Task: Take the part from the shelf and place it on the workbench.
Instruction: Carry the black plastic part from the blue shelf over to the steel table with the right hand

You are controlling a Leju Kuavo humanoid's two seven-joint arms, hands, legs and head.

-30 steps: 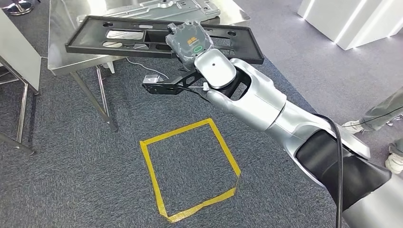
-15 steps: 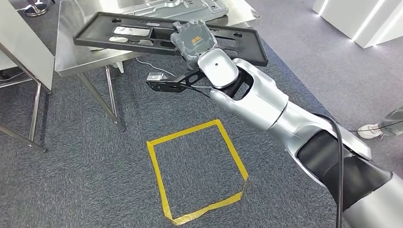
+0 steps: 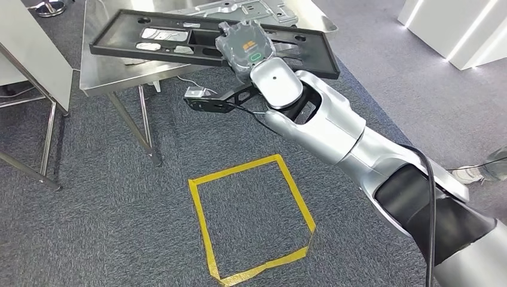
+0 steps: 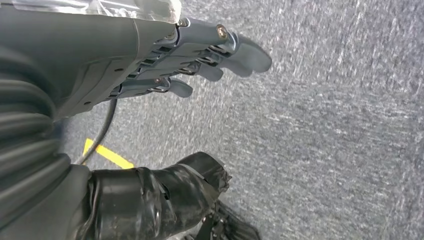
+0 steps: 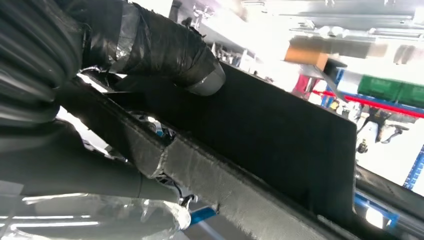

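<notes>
Upper centre of the head view: right hand (image 3: 246, 52) grips the black part (image 3: 149, 42) over the workbench (image 3: 113, 75). Left hand (image 4: 200, 60) hangs open, holding nothing.

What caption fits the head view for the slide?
Right hand holds the long black part over the steel workbench, yellow tape square on the carpet below.

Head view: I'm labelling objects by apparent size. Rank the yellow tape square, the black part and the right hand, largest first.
1. black part
2. yellow tape square, looks close to the part, so unsure
3. right hand
</notes>
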